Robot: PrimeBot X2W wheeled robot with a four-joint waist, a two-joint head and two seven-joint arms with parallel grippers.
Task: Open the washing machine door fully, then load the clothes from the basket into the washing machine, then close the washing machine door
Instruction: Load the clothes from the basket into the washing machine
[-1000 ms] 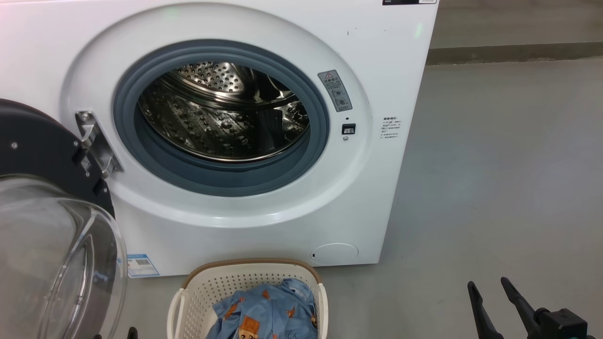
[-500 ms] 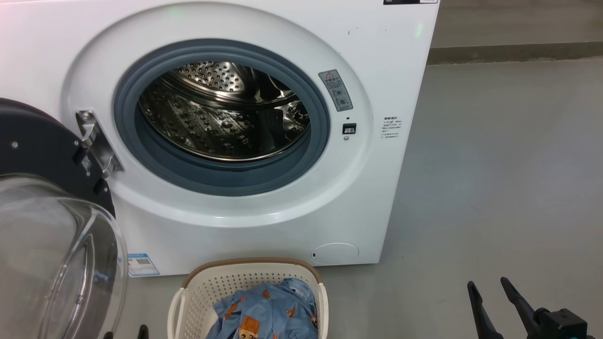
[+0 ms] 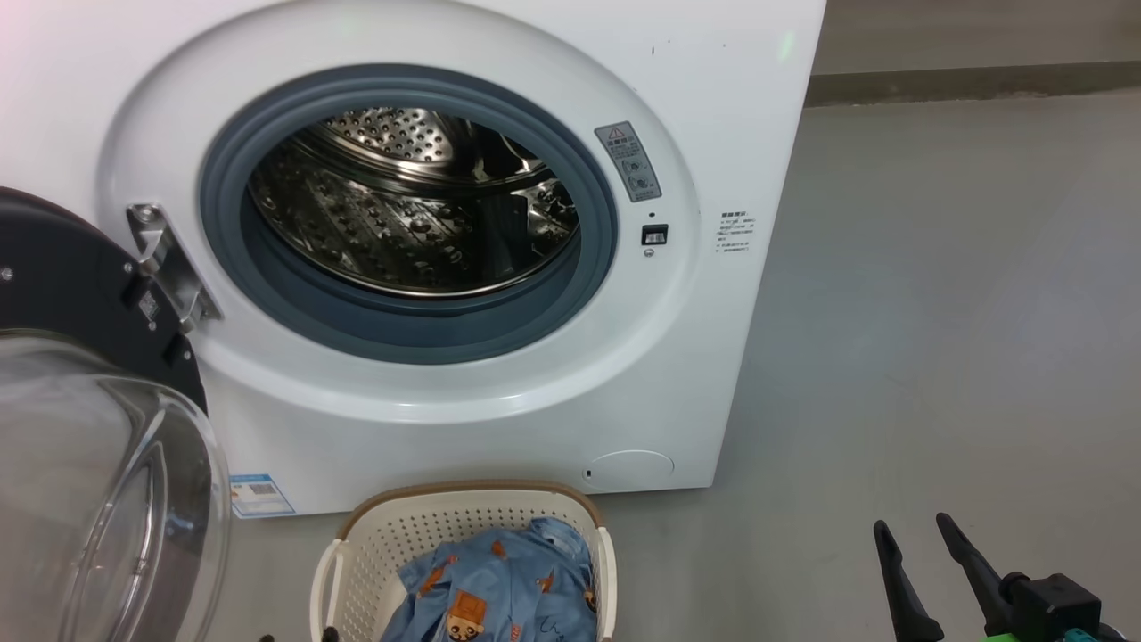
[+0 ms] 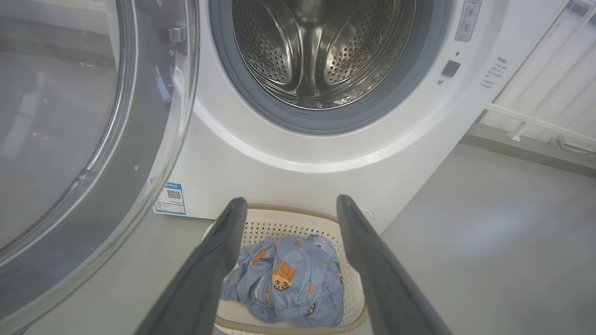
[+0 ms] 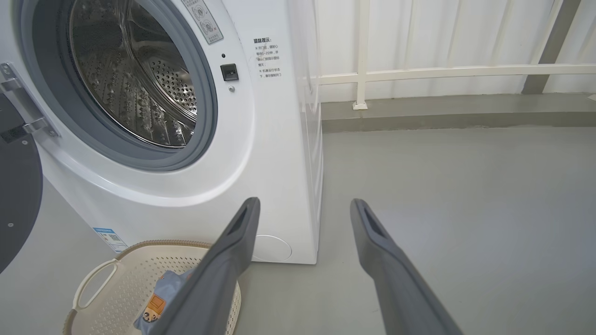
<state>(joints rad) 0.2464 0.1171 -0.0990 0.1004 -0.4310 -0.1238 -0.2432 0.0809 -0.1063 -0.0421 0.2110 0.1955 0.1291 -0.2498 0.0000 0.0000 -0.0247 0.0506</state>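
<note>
- The light blue fabric garment printed with orange and brown cartoon figures (image 4: 284, 279) lies crumpled in the small cream-white perforated plastic basket with a brown woven-look rim (image 4: 288, 225). The basket stands on the floor just in front of the big white boxy front-loading washing machine (image 3: 767, 107), below its opening.
- The garment looks soft, light and limp, so it would likely sag and trail when lifted. A pinch on a raised fold near the middle of the heap should gather most of it. A loose hem could catch on the basket rim or on the grey rubber gasket (image 3: 419, 334).
- The basket looks light and may slide or tip if the cloth drags on it.
- The large round door with a glossy black rim and a bulging clear glass bowl (image 3: 53, 267) stands swung out to the left on its metal hinge (image 3: 165, 263). The perforated steel drum (image 3: 401, 223) looks empty. Opening appears done and loading not yet begun.
- The left jaws stand wide apart and hold nothing. They are above the basket, and in the left wrist view they frame the garment.
- The right jaws are also spread wide and empty. They hang over bare floor to the right of the basket, well apart from it.
- The smooth grey floor (image 3: 936, 312) looks hard and even.
- A low grey kerb (image 5: 442, 121) and a white railing (image 5: 442, 72) with pale panelling run behind the machine's right side. A small blue label (image 3: 260, 496) sits low on its front.
</note>
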